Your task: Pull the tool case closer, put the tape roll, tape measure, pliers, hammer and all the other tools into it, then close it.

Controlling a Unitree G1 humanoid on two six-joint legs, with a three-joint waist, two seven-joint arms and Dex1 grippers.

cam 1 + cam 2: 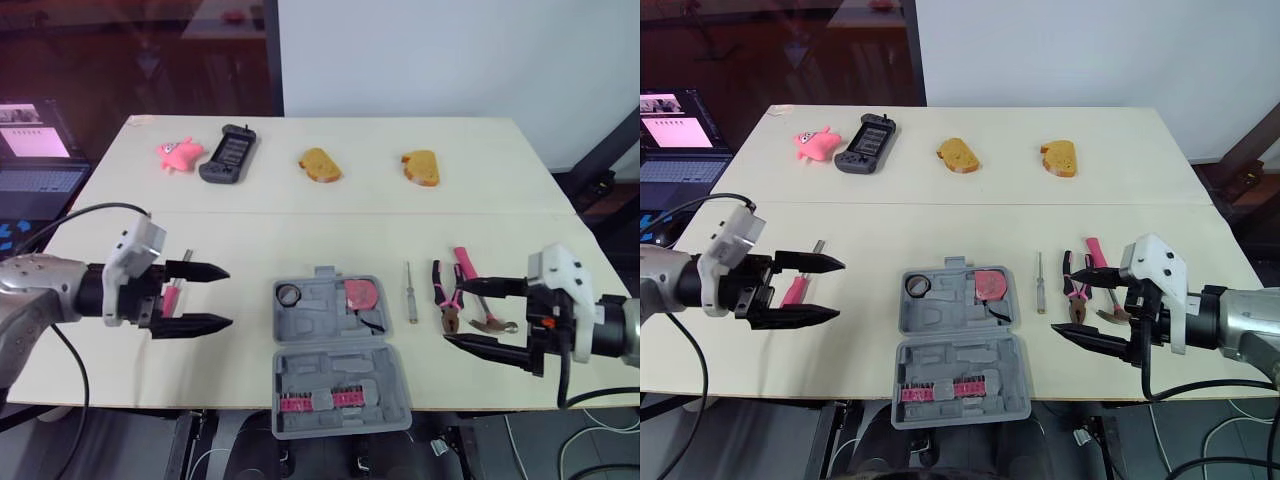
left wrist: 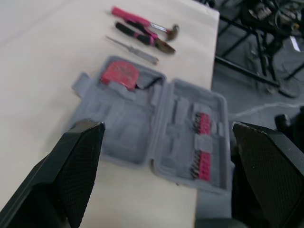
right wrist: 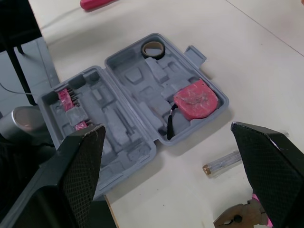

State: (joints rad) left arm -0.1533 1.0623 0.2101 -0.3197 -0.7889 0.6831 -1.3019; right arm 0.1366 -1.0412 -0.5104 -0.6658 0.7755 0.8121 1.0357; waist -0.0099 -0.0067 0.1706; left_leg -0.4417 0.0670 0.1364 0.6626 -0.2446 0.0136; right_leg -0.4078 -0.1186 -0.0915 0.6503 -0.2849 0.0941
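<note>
Right wrist view: tool case open at worktop near edge; left hand, right hand both released. Pliers likely rigid, heavyish — grip mid-handles.

Clutter along the far edge of the bench

4 things lie in a row near the far edge: a pink plush toy at the left, a black handheld game console just beside it, then 2 slices of toasted bread, 1 near the middle and 1 further right, well apart from each other. Off the bench's left side an open laptop shows a lit screen.
</note>
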